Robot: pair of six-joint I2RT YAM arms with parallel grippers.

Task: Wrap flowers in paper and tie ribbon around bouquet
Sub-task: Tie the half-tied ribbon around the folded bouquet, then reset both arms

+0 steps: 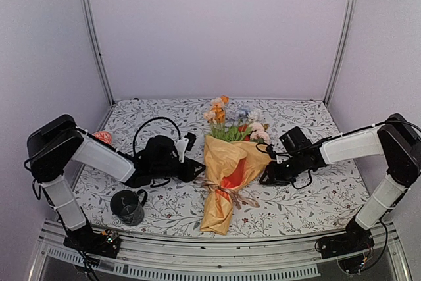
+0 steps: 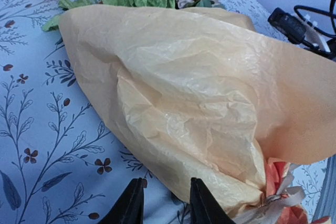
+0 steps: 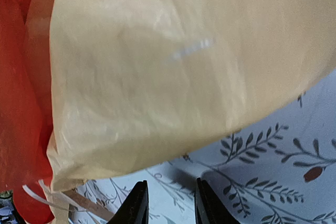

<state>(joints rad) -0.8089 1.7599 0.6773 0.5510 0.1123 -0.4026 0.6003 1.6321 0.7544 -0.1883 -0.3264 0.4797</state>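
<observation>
Bouquet [image 1: 220,159] lies mid-table on the leafy tablecloth [image 1: 296,202]: heads at the far end, narrow tail pointing near. Flowers [image 1: 230,120] stick out of the wide far opening, with peach, orange and white heads and green leaves. Paper [image 2: 199,87] is wrapped round them as a cone, mustard side out, crinkled. The orange-red side shows in a strip down the front seam. Ribbon [image 1: 228,194] is tied round the neck near the tail, and its loose ends trail to the right on the cloth.

Left gripper [image 2: 165,205] sits low, just left of the cone above the tie. Jaws are narrowly apart with cloth and the paper's lower edge in the gap, gripping nothing. The tips are right at the paper's lower edge; can't tell if they touch it.

Right gripper [image 3: 168,205] is just right of the bouquet at about the same height. Jaws are narrowly apart with cloth visible between them, nothing held. The paper fills the upper part of the right wrist view, apart from the tips.

Dark mug [image 1: 128,206] stands near-left, well clear of the bouquet. A small orange-red round thing [image 1: 102,137] sits at the far left behind the left arm; can't tell what it is.
</observation>
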